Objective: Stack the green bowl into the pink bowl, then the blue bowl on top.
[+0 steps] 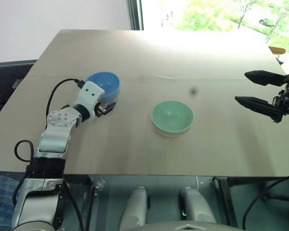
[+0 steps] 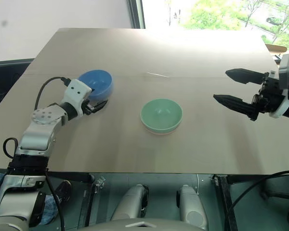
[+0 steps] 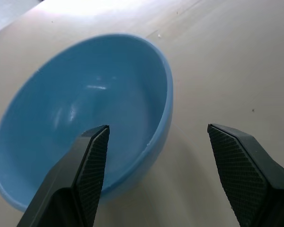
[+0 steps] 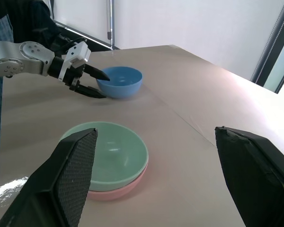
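Note:
The green bowl (image 1: 172, 115) sits nested inside the pink bowl (image 4: 120, 188) at the middle of the table; only the pink rim shows beneath it. The blue bowl (image 1: 105, 84) stands upright at the back left. My left gripper (image 1: 108, 107) is open at the blue bowl's near rim, with one finger (image 3: 87, 175) over the bowl's inside and the other finger (image 3: 246, 175) outside it. My right gripper (image 1: 241, 87) hangs open and empty above the table's right side, well clear of the stacked bowls.
The bowls rest on a beige table (image 1: 135, 149) whose near edge runs just in front of me. A bright window (image 1: 216, 14) lies beyond the far edge. Bare tabletop separates the blue bowl from the stacked pair.

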Robot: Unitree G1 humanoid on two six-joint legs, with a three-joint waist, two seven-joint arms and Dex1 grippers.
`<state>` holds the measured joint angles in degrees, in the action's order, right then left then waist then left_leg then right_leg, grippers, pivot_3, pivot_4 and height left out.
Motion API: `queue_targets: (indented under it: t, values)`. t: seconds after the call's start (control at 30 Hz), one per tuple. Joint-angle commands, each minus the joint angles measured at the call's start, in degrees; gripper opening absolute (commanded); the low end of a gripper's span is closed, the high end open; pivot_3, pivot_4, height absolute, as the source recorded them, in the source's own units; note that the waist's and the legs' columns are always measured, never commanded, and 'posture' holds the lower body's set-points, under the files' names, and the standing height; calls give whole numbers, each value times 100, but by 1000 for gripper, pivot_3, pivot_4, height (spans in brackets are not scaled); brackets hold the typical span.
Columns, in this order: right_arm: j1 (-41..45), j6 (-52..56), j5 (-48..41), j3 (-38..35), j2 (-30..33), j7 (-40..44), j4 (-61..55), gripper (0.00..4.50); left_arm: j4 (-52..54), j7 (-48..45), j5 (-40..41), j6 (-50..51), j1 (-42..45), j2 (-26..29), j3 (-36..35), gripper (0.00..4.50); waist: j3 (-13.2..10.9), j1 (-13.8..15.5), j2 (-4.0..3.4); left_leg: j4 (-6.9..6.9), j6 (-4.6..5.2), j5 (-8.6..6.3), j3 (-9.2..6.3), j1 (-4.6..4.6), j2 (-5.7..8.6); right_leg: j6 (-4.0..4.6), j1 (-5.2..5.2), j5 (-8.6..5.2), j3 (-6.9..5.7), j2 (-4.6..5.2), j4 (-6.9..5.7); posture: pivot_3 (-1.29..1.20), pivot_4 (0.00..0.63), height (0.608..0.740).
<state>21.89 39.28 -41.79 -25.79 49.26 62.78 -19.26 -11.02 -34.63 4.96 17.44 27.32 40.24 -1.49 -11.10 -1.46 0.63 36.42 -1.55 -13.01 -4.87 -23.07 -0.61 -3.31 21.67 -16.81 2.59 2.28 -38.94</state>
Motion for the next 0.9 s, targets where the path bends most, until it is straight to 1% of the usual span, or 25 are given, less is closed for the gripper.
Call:
queue_targets:
  t: [0.03, 0.07, 0.13, 0.17, 0.2, 0.27, 0.3, 0.33, 0.5, 0.6, 0.63, 0.77, 0.9]
  values:
    - [197, -150, -112, 61, 96, -86, -34, 4222, -401, -108, -191, -424, 419, 50, 56, 3007, 0, -1, 0, 0, 0, 0, 0, 0, 0, 0, 0, 0, 0, 0, 0, 0, 150, 740]
    - [220, -167, -113, 104, 107, -78, -17, 4222, -550, -147, -232, -508, 534, 45, 93, 2821, 0, 0, 0, 1, 0, 0, 0, 0, 0, 0, 0, 0, 0, 0, 0, 0, 150, 740]
    - [249, -216, -114, 167, 121, -60, 17, 4222, -818, -257, -304, -670, 743, 33, 176, 1972, 0, 1, 0, 3, 0, 0, -2, -2, 0, 0, 0, 0, -1, 0, 0, 0, 150, 740]
    - [257, -233, -125, 181, 123, -63, 29, 4222, -910, -298, -328, -739, 809, 29, 205, 1692, 0, 2, 0, 3, 0, 0, -1, -2, 1, 0, 0, 0, -1, 0, 0, 0, 150, 740]
    - [268, -251, -124, 198, 124, -68, 49, 4222, -994, -335, -361, -803, 880, 26, 242, 908, 0, 2, 0, 3, 0, 0, -2, -7, 1, 0, 1, 0, -2, 0, 3, 0, 150, 740]
    - [290, -303, -99, 249, 129, -61, 78, 4222, -1158, -420, -419, -916, 991, 21, 290, 511, 0, 2, 0, 3, 0, 0, -2, -10, 1, 0, 2, 0, -2, 1, 6, 0, 150, 740]
    - [300, -315, -99, 266, 132, -65, 87, 4222, -1236, -445, -445, -968, 1034, 17, 302, 143, 0, -6, 0, 4, 0, 0, -2, -13, 1, 0, 5, 0, -3, 1, 6, 0, 150, 740]
    - [313, -319, -113, 279, 132, -75, 88, 4222, -1310, -469, -473, -1019, 1073, 14, 313, 16, 0, -12, 0, 5, 0, 0, -2, -19, 2, -1, 10, 0, -3, 1, 6, 0, 150, 740]
    - [401, -326, -162, 358, 118, -105, 104, 4222, -1647, -719, -597, -1336, 1355, -2, 460, 16, 0, -24, 0, 21, 0, 0, -15, -39, 2, -1, 20, 0, -16, 1, 2, 0, 150, 740]
    - [382, -384, -125, 409, 114, -80, 128, 4222, -1619, -961, -591, -1505, 1510, -68, 533, 16, 0, -23, 0, 37, 0, 0, -25, -57, 2, -1, 27, 1, -27, 1, -1, 0, 150, 740]
    - [383, -385, -131, 410, 108, -90, 138, 4222, -1534, -1045, -584, -1508, 1569, -93, 564, 16, 0, -17, 0, 40, 0, 0, -26, -61, 3, -1, 29, 1, -28, 1, -2, 0, 150, 740]
    - [356, -416, -132, 409, 112, -101, 155, 4222, -891, -1462, -510, -978, 1785, -167, 761, 16, 0, -5, 0, 54, 1, 0, -30, -70, 5, -2, 30, 1, -32, 1, -2, 0, 150, 740]
    - [307, -474, -118, 430, 81, -118, 154, 4222, -9, -2017, -419, -1080, 1787, -199, 1024, 16, 0, -9, 0, 55, 0, 0, -30, -71, 5, -2, 30, 1, -32, 1, -2, 0, 150, 740]
